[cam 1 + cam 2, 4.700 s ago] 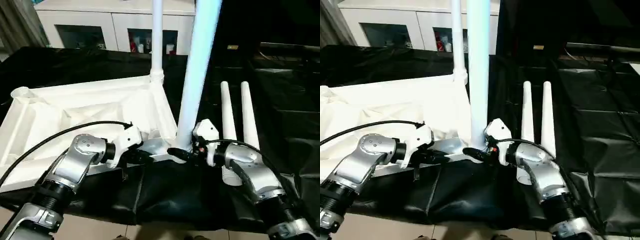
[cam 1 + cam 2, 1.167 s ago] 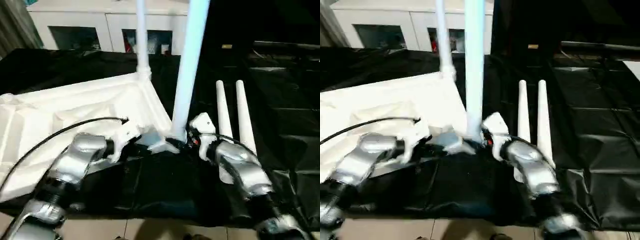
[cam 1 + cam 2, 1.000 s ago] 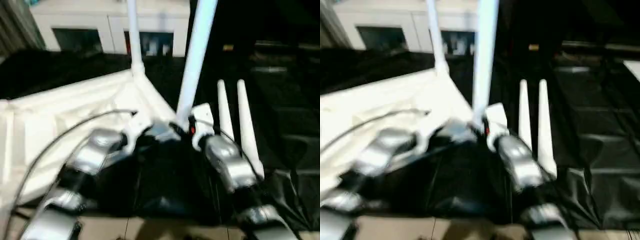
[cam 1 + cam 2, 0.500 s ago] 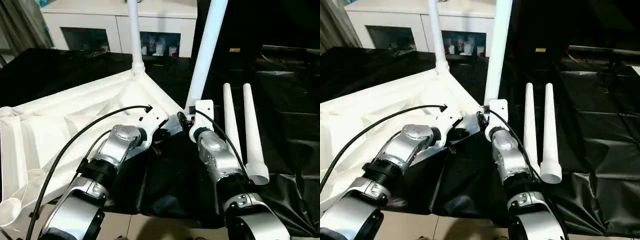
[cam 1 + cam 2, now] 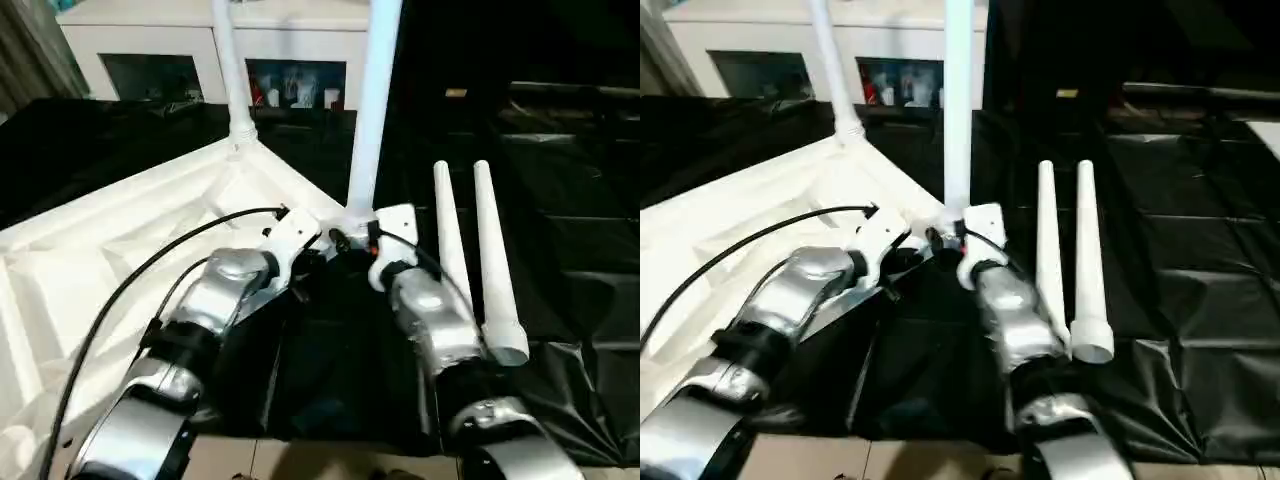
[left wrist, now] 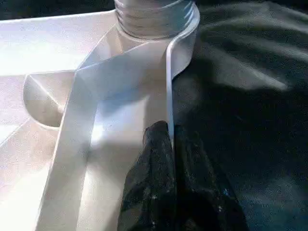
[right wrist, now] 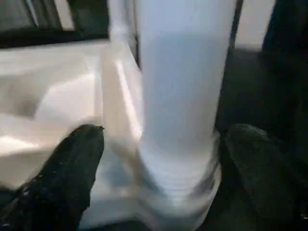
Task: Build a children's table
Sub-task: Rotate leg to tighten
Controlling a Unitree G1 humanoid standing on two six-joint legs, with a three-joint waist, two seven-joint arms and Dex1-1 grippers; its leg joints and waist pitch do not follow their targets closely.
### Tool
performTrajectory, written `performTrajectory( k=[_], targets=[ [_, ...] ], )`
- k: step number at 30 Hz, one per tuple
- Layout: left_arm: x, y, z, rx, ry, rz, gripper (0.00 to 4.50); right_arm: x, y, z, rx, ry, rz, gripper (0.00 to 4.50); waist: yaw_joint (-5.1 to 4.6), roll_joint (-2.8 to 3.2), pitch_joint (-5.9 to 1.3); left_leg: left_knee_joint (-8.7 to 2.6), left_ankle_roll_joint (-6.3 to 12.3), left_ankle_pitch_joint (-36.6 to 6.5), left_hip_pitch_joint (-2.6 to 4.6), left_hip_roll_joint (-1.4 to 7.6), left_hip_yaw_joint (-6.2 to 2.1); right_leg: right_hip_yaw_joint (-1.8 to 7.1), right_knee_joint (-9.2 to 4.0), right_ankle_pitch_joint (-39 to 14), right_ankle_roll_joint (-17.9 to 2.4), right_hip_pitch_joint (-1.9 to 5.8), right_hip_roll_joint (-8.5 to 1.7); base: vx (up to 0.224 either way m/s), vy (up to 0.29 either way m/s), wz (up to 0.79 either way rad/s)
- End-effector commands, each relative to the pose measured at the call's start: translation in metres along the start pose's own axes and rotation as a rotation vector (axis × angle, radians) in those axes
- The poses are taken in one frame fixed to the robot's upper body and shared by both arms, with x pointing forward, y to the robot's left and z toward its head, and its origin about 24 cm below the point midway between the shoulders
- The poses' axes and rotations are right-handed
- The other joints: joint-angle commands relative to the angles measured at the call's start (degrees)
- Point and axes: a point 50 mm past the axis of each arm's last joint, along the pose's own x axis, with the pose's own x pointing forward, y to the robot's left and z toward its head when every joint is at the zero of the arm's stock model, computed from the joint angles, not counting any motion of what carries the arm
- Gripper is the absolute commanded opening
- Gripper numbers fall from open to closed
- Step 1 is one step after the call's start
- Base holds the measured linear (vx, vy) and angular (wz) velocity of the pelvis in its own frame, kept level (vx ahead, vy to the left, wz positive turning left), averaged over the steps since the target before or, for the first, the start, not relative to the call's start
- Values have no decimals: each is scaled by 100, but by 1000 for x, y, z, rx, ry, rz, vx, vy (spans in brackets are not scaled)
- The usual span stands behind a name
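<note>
Head view: the upturned table top lies on the black sheet with two legs standing in its corner sockets, the far leg and the near leg, while two spare legs lie just beside it, unfitted. Left wrist view: the left gripper has its fingers pinched on the top's thin rim. Right wrist view: the right gripper has its fingers spread either side of the near leg's base, so the job looks about half done.
</note>
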Motion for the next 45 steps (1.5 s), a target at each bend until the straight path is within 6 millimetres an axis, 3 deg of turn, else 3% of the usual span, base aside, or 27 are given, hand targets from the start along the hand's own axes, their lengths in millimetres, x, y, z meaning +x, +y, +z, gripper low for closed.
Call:
performTrajectory(
  k=[1,2,6,11,15,18,25,45],
  targets=[
    [-4,-8,-13,-1,-15,-92,0,-8,-2,1,-57,-1,91,443,35,-72,-355,-298,537,-852,-44,44,20,224,-390,-1146,-1175,383,-290,0,0,0],
    [-7,-8,-14,6,-21,-110,0,-11,-3,1,-64,11,125,443,39,-65,-341,-309,510,-973,-17,63,23,235,-416,-1281,-1151,349,-295,0,0,0],
    [-18,-6,-16,35,-35,-166,0,-25,-6,-2,-100,60,272,443,27,-64,-342,-321,429,-1074,-35,59,9,231,-410,-1399,-1120,382,-283,0,0,0],
    [-30,-6,-15,57,-65,-239,0,-44,-4,-8,-149,130,464,443,33,-72,-336,-323,437,-1066,-36,79,6,242,-412,-1443,-1087,372,-293,0,0,0],
    [-42,-13,-15,86,-72,-355,0,-50,-9,-7,-156,145,479,443,25,-66,-348,-315,437,-1018,-30,82,16,252,-394,-1340,-1185,348,-299,0,0,0],
    [-47,-16,-17,90,-67,-400,0,-51,-11,-6,-162,150,487,443,47,-42,-363,-312,410,-994,13,101,27,260,-373,-1130,-1297,328,-286,0,0,0],
    [-53,-18,-18,92,-62,-426,0,-58,-8,-9,-200,183,567,443,98,-46,-380,-298,391,-930,-4,89,28,256,-342,-966,-1283,364,-288,0,0,0],
    [-55,-18,-19,87,-48,-431,0,-58,-6,-12,-176,191,585,283,117,-59,-408,-260,440,-732,-10,78,28,250,-295,-728,-1340,383,-280,0,0,0]
  ],
)
